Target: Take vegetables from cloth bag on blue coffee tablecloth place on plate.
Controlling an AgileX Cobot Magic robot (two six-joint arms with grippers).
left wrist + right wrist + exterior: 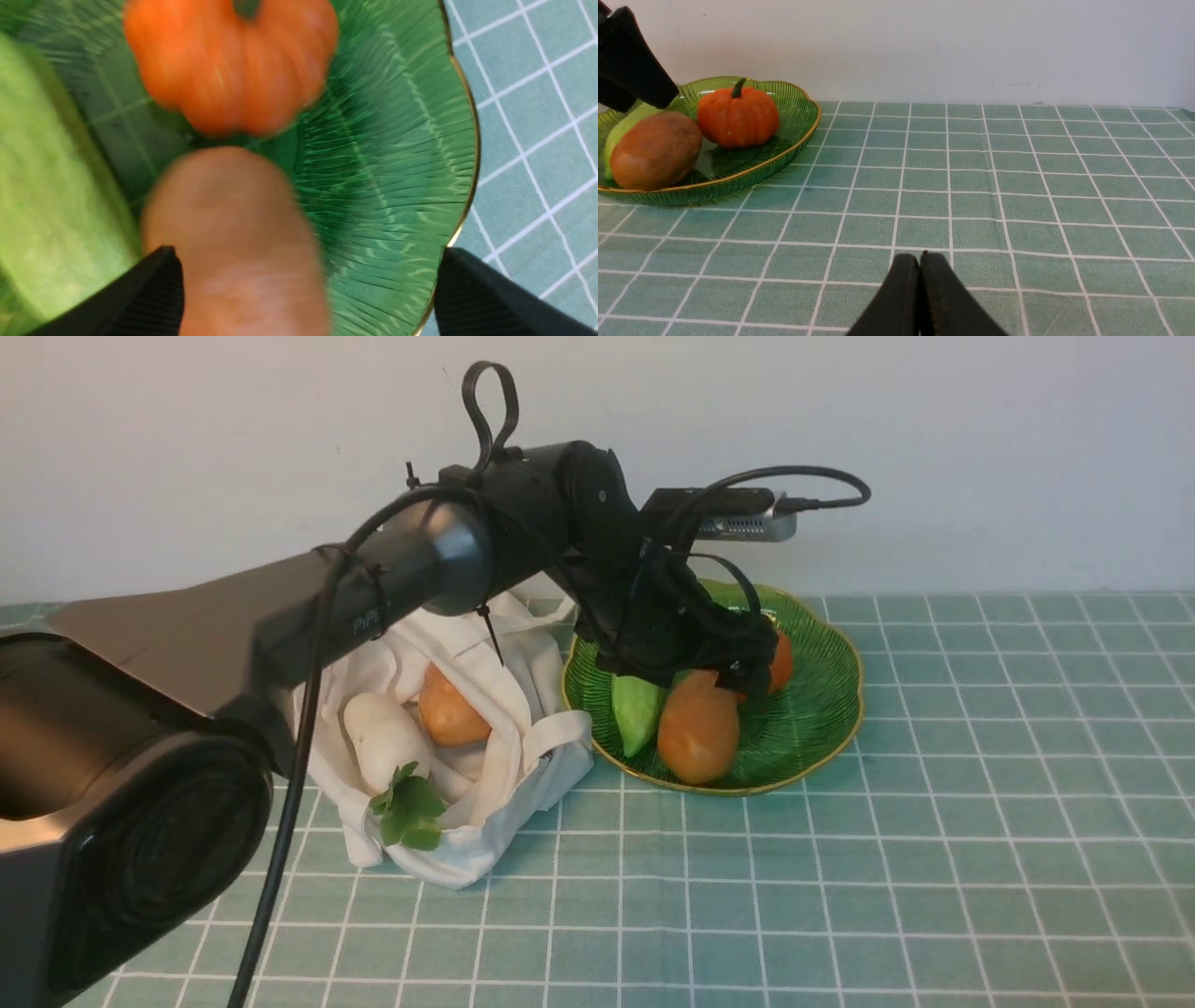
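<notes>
left gripper (pixel 308 280): jaws parted wide, above the scalloped dark-green ribbed plate (pixel 812 719). brown-orange oval potato (pixel 238 252) on the plate, below the jaws; ribbed orange pumpkin (pixel 233 60) and long pale-green gourd (pixel 51 177) near it. off-white cotton bag (pixel 532 803), left of those jaws, holds another potato (pixel 450 709) and a white oval vegetable (pixel 383 742). right gripper (pixel 922 261): jaws together, over blue-green gridded tablecloth (pixel 971 210).

Wall (pixel 990 457): plain, pale lavender-grey (a few small dark marks on it) | Light: soft, fairly even | Floor, furniture, windows: none distinguishable
</notes>
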